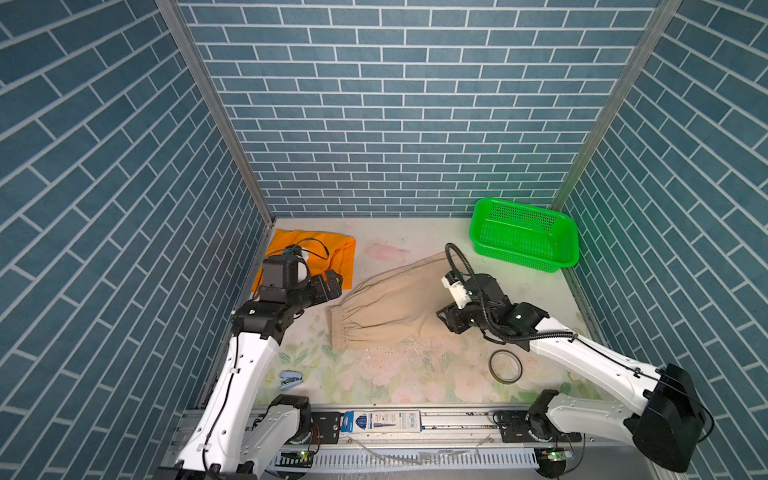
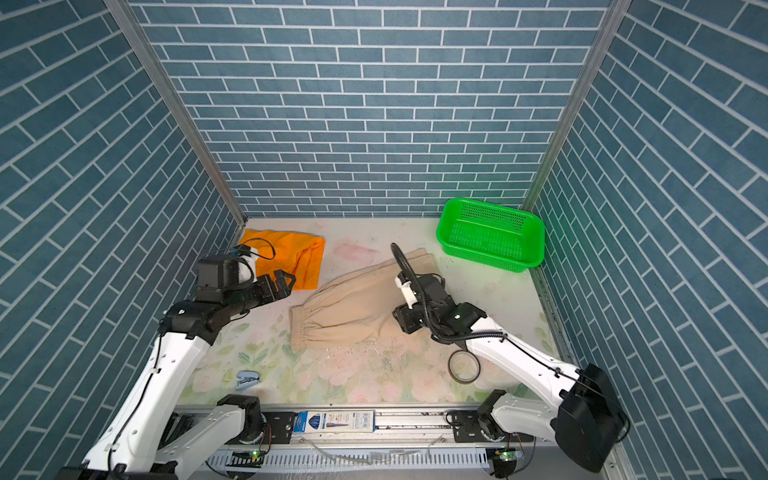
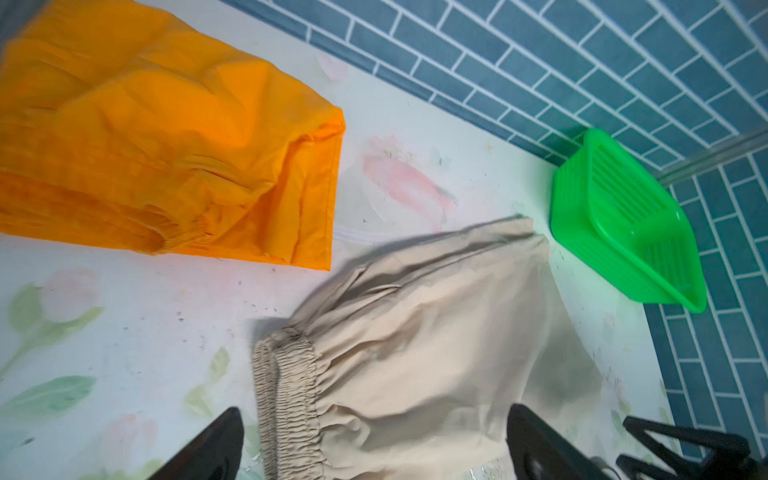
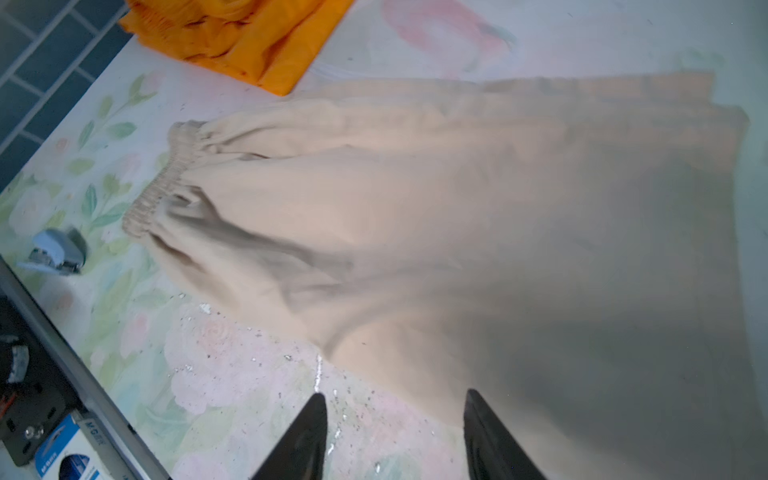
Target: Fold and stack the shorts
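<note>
The orange shorts (image 1: 320, 253) (image 2: 295, 253) lie rumpled at the back left corner, also seen in the left wrist view (image 3: 166, 145) and the right wrist view (image 4: 241, 37). The beige shorts (image 1: 395, 299) (image 2: 353, 303) lie spread mid-table, with the gathered waistband (image 1: 338, 328) toward the left. My left gripper (image 1: 332, 284) (image 3: 374, 415) hovers wide open just left of the beige pair's far edge, holding nothing. My right gripper (image 1: 446, 318) (image 4: 395, 397) stands open at the beige shorts' (image 4: 457, 228) right near edge, with nothing between its fingers.
A green perforated basket (image 1: 523, 237) (image 3: 623, 232) stands at the back right corner. A tape ring (image 1: 505, 365) lies at the front right and a blue stapler (image 1: 291, 380) (image 4: 58, 253) at the front left. Brick-patterned walls close three sides.
</note>
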